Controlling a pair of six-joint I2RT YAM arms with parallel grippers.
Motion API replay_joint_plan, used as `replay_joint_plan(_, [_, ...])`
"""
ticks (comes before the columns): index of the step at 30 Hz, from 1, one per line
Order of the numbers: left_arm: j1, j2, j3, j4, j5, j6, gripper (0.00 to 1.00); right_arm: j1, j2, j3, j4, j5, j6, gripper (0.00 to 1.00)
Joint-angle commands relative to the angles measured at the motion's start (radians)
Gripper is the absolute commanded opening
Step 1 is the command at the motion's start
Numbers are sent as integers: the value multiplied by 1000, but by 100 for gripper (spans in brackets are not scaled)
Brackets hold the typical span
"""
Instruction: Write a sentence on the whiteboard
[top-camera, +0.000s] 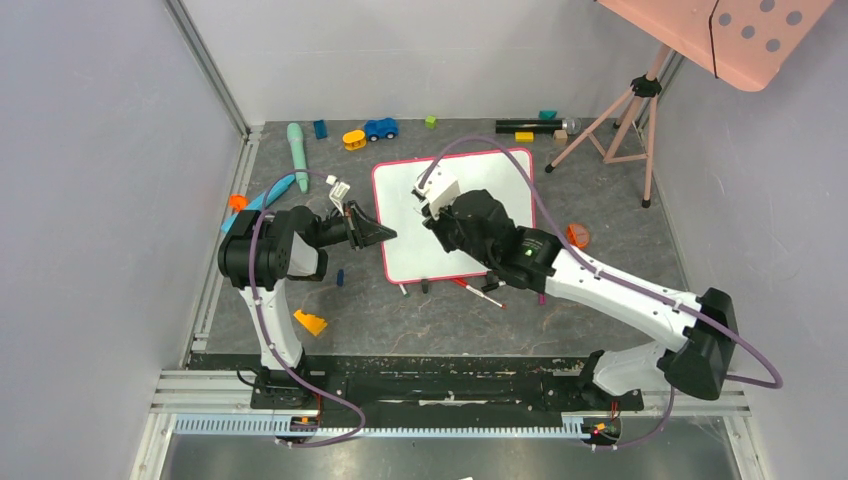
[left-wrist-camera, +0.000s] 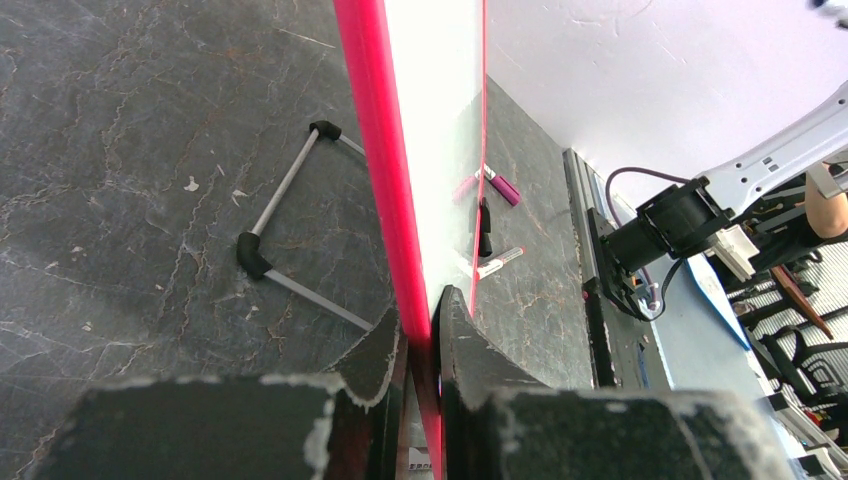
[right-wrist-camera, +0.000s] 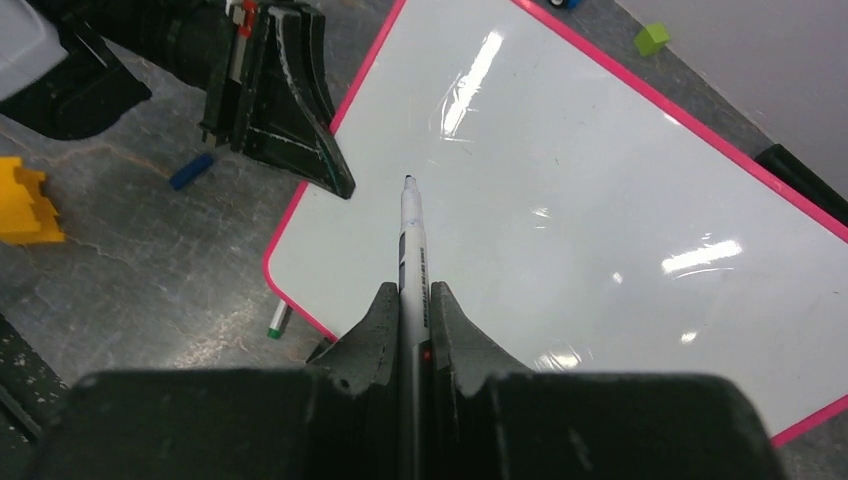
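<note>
The large white whiteboard (top-camera: 490, 175) with the thin pink-red frame is held up off the dark stone-patterned bench (top-camera: 420, 320), and its face shows bare and glossy in my right wrist view, with no writing I can see. So I judge the sentence is not yet begun.

My left pincer (left-wrist-camera: 425, 330) is nearly closed and pinches the whiteboard's frame at its left edge, one finger on each face. My right pincer (right-wrist-camera: 405, 300) is closed on a slim white-barrelled marker (right-wrist-camera: 412, 230), whose dark tip points at the whiteboard's near-left part, close to where the left pincer holds. I cannot tell whether the tip touches the surface.

To do this step well, I would bring the tip down lightly until it just meets the face and no harder, since a slim marker held this far back could slip or tilt in my grip. I would start toward the whiteboard's far-left corner, leaving room for several lines. The left grip should stay firm so the strokes do not push the whiteboard about.

A red-and-white pen (top-camera: 482, 293) lies just off the whiteboard's near edge, clear of my strokes.
</note>
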Motion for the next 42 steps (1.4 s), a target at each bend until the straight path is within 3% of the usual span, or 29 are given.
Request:
replay_joint_plan(1, [-12,63,-14,40,-108,262,2,6,31,46,-14,60,-73,0])
replay_joint_plan(10, [-11,58,-31,40,-134,272,2,29,119,94,-110,73,-49,0])
replay_joint_plan(20, [-10,61,-29,40,-131,266,2,34,65,46,-80,225,128,0])
replay_joint_plan(25, [-10,62,-27,40,-123,266,2,58,40,15,-77,273,130,0])
replay_joint_plan(33, [-13,74,-9,40,-95,258,2,60,-10,-65,-51,17,-78,0])
replay_joint_plan(42, [-14,79,2,40,-82,256,2,70,24,-52,-42,-17,-118,0])
